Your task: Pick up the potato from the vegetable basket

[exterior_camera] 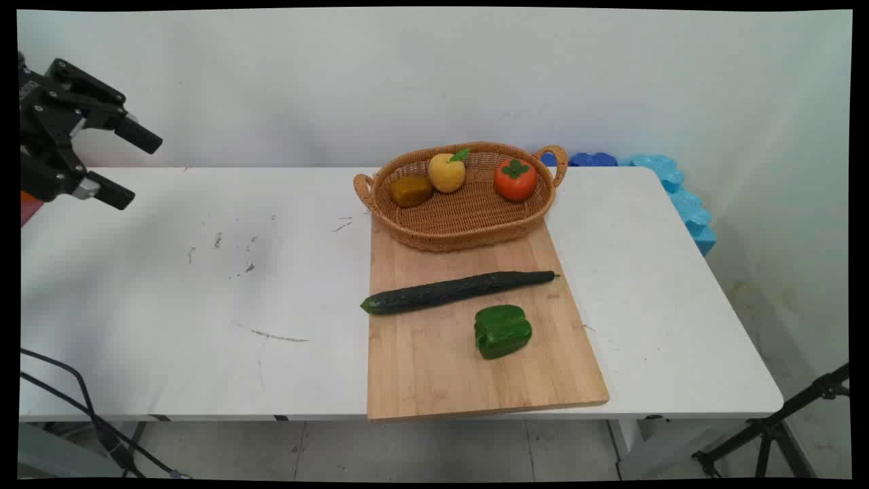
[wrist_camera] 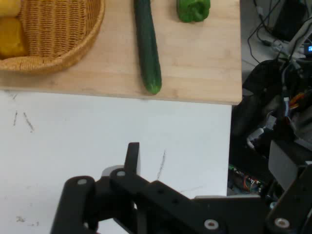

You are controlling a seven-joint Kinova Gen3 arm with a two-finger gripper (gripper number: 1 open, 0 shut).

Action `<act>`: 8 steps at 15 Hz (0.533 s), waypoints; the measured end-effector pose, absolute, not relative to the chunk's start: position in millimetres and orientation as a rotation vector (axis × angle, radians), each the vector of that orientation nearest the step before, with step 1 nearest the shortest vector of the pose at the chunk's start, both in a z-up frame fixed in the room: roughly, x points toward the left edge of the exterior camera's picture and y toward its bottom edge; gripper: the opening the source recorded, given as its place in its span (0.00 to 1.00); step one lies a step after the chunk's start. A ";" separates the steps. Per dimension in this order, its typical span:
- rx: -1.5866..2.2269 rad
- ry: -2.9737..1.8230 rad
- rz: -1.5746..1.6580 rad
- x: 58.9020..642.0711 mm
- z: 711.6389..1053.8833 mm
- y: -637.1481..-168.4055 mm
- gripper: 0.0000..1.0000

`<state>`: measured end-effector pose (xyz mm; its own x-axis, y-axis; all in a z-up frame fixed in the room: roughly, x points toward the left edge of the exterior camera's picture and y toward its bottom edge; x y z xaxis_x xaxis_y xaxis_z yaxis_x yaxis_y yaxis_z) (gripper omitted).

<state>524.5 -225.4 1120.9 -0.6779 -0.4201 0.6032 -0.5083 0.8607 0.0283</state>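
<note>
My gripper [exterior_camera: 129,166] hangs open and empty above the table's far left end, well away from everything else. A wooden cutting board [exterior_camera: 434,367] lies right of centre and reaches the front edge. On it are a long dark cucumber [exterior_camera: 455,292] and a green bell pepper [exterior_camera: 502,331]. A wicker basket [exterior_camera: 468,227] at the board's far end holds a brownish-yellow fruit [exterior_camera: 410,191], a yellow peach [exterior_camera: 446,172] and an orange persimmon [exterior_camera: 515,179]. In the hand view, one finger [wrist_camera: 132,155] rises over bare table, with the cucumber [wrist_camera: 147,44], pepper [wrist_camera: 193,9] and basket [wrist_camera: 58,44] beyond.
Blue foam pieces [exterior_camera: 679,193] line the table's back right corner. A black tripod [exterior_camera: 774,428] stands on the floor at the lower right. Black cables [exterior_camera: 81,401] hang at the lower left. Dark scuff marks [exterior_camera: 271,335] dot the white table [exterior_camera: 204,305].
</note>
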 end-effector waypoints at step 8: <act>0.800 -2.373 0.288 492.3 1122.5 -279.1 1.00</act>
<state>492.3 -279.1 1122.5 -0.6307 -0.4755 0.6133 -0.6085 0.7935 -0.0106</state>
